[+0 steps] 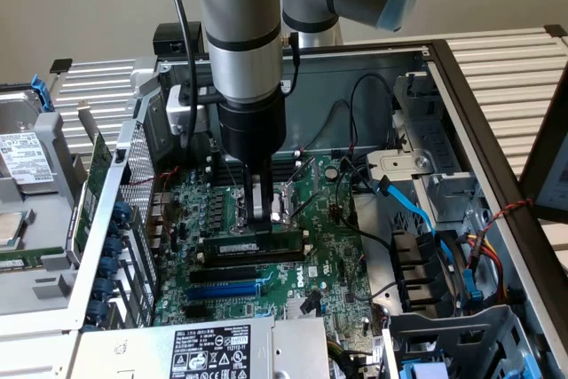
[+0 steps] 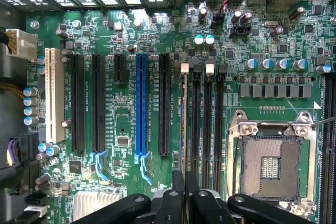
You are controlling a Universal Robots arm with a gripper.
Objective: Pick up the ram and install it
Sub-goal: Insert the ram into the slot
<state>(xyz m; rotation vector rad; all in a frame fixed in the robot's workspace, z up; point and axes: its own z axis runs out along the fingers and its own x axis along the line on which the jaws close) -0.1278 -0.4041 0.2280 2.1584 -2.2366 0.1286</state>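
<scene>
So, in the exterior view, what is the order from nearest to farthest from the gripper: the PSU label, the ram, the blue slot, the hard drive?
1. ram, held at the gripper's tips, over the board.
2. blue slot, slightly lower in the view.
3. PSU label, at the bottom edge.
4. hard drive, far on the exterior view's left.

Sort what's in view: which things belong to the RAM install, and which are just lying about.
Belongs to the job:
- the ram, held on edge over the board
- the pincer, shut on the ram
- the black memory slots next to it

Just lying about:
- CPU socket
- blue expansion slot
- blue cable
- labelled power supply
</scene>
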